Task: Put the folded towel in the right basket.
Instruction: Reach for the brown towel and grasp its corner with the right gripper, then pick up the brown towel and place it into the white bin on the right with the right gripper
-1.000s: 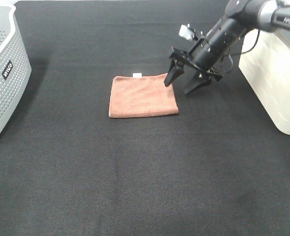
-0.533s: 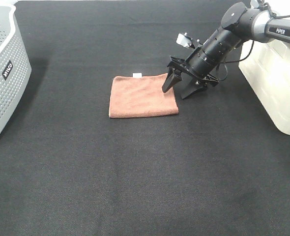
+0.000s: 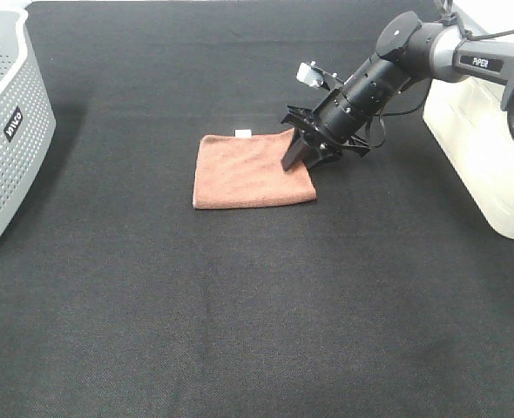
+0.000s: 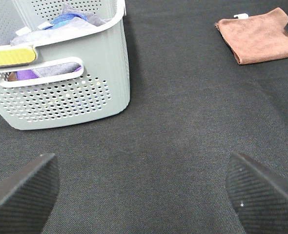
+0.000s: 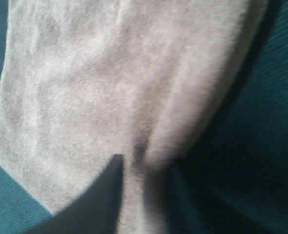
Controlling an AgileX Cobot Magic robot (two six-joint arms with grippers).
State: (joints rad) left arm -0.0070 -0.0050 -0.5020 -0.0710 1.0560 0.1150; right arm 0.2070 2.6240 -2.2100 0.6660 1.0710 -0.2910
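Observation:
The folded brown towel [image 3: 250, 170] lies flat on the black table. It also shows in the left wrist view [image 4: 261, 38] and fills the right wrist view [image 5: 110, 73]. My right gripper [image 3: 299, 155] is down at the towel's right edge. Its fingers [image 5: 102, 200] pinch a raised fold of the cloth, and are still closing on the towel. The right basket [image 3: 492, 148] is cream-white and stands at the right edge of the table, beside the right arm. My left gripper [image 4: 144, 195] is open and empty, high over the bare table near the grey basket.
A grey perforated basket [image 3: 9, 131] with clothes in it stands at the left edge, and it is close in the left wrist view [image 4: 61, 92]. The black cloth [image 3: 257, 305] covers the table.
My right gripper moved down and left onto the towel's right edge, and its fingers are closing from wide open onto the cloth. The towel's body has not moved.

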